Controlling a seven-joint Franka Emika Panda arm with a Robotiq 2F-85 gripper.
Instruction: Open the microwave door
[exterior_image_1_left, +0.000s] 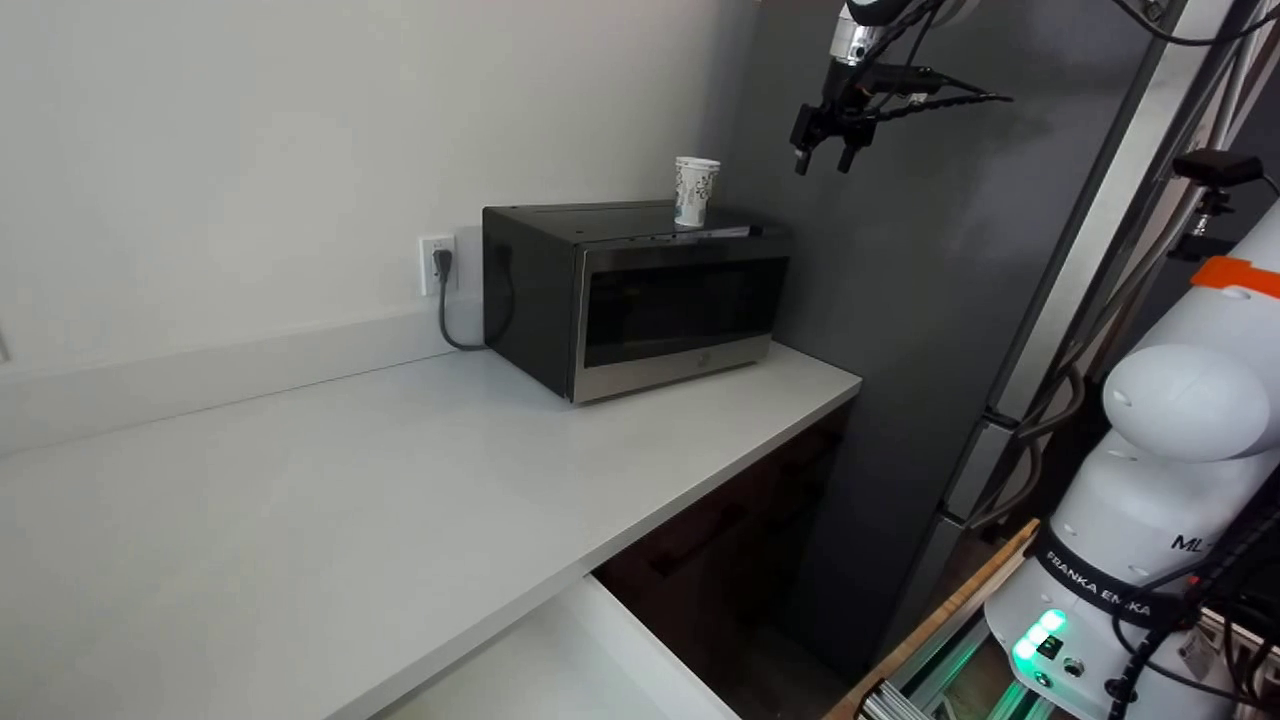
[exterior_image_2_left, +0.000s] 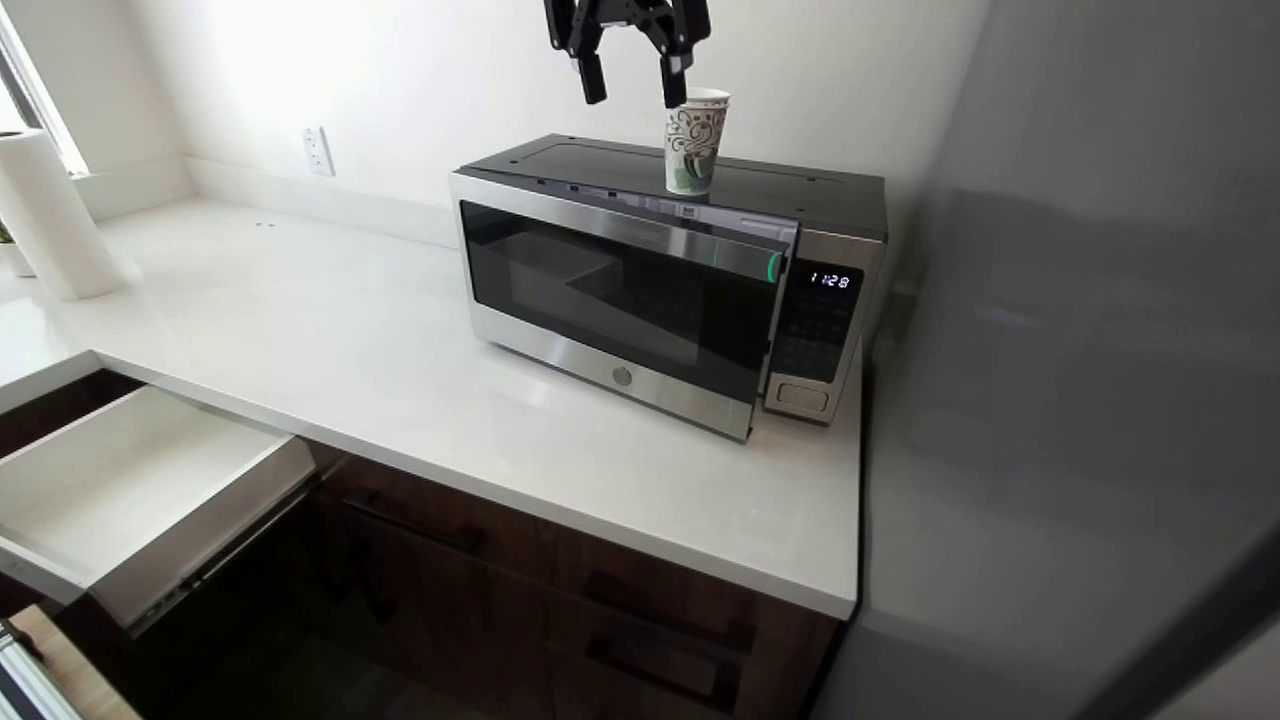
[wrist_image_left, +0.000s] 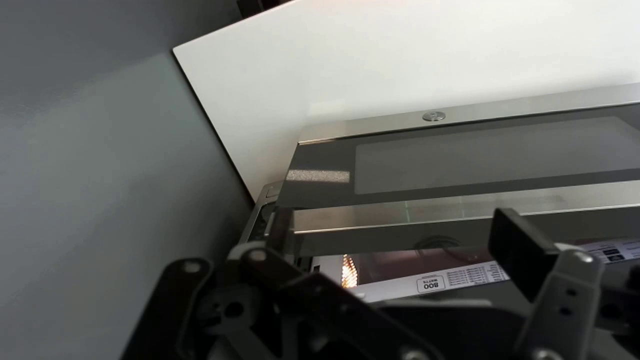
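The dark, steel-look microwave (exterior_image_1_left: 530, 300) stands on the counter and shows in both exterior views (exterior_image_2_left: 835, 240). Its microwave door (exterior_image_2_left: 600, 290) is ajar, swung out a little at the edge beside the control panel. In the wrist view the door (wrist_image_left: 470, 155) stands off from the body, and a lit interior shows through the gap. My gripper (exterior_image_2_left: 635, 98) is open and empty, with its fingers apart and pointing down. It hangs above the microwave, touching nothing that I can see. It also shows in an exterior view (exterior_image_1_left: 824, 165) and the wrist view (wrist_image_left: 395, 222).
Stacked paper cups (exterior_image_2_left: 692, 150) stand on the microwave's top, near my gripper. A tall dark grey fridge (exterior_image_1_left: 900, 270) rises close beside the microwave. A white drawer (exterior_image_2_left: 150, 470) stands pulled out below the counter (exterior_image_1_left: 300, 520). A paper towel roll (exterior_image_2_left: 55, 215) stands farther along.
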